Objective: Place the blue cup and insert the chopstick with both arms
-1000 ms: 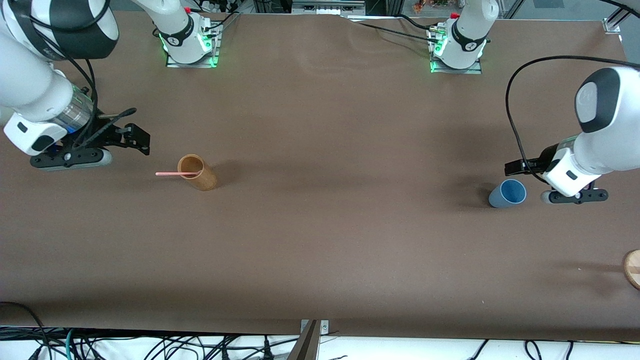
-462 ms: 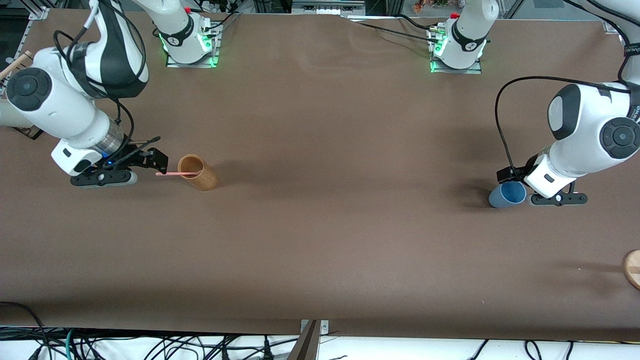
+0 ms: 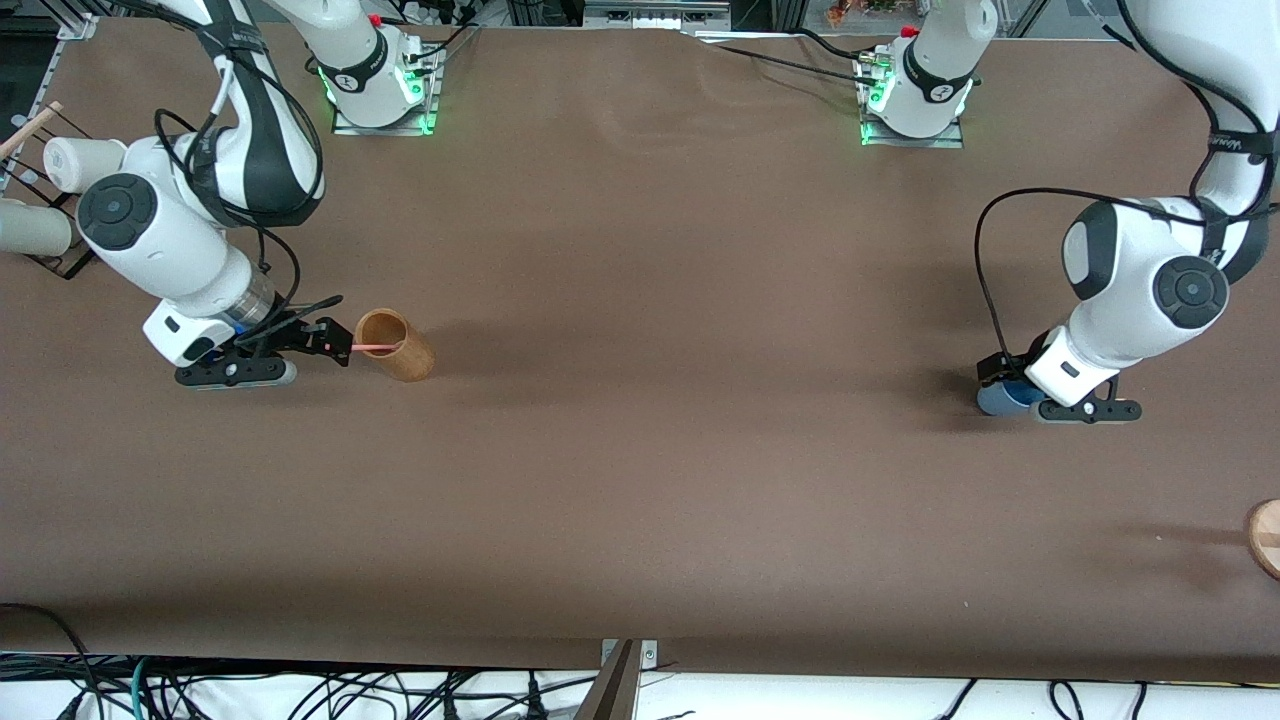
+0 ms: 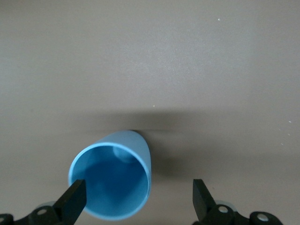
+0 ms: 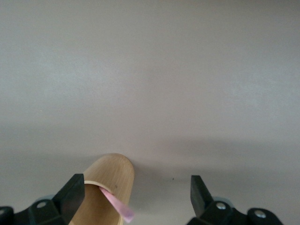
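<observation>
chopstick (image 3: 375, 347) pickup and cup pickup are both at the approach stage. the pink stick leans out of the tan wooden cup (image 3: 395, 345) toward the right arm's end of the counter (image 3: 640, 450), and the right end effector (image 3: 335, 345) is still well above the stick, coming down, fingers spread wide and holding nothing. in the right wrist view the stick (image 5: 117, 206) lies close to one finger (image 5: 75, 192), not centred between the two, so a small sideways shift before closing would help (a thin stick slips easily from an edge pinch). grip it near the free end and draw it out along its own line so the wooden cup is not dragged

the blue cup (image 3: 1000, 398) stands near the left arm's end. the left end effector (image 3: 1005, 385) is down over it, fingers fully apart and empty. in the left wrist view the cup (image 4: 112, 180) sits against one finger (image 4: 72, 199), with a wide gap to the other, so centring first should stop it tipping
</observation>
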{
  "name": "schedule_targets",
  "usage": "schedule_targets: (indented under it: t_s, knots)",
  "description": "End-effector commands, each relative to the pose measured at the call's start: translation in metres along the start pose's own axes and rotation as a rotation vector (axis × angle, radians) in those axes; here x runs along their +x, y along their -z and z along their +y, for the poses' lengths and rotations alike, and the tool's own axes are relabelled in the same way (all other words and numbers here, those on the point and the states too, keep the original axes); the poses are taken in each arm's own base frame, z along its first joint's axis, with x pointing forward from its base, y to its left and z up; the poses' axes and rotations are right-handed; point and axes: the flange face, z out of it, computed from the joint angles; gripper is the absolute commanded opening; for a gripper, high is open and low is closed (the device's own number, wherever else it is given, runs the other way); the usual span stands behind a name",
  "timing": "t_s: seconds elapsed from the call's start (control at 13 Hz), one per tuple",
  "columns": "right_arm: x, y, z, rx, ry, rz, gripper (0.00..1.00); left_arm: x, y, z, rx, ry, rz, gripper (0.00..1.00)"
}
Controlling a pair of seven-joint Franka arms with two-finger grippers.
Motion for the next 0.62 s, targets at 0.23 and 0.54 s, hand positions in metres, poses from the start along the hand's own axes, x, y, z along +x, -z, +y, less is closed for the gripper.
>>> schedule_targets:
  t_s: [0.23,0.54]
  knots:
    - [-0.014,-0.014,-0.009,0.016,-0.079,0.036,0.98,0.004,-0.017,0.005,0.009,-0.040,0.017,1.00]
    - [-0.013,-0.021,-0.012,0.017,-0.083,0.043,0.88,-0.003,-0.030,0.007,0.006,-0.043,0.036,1.00]
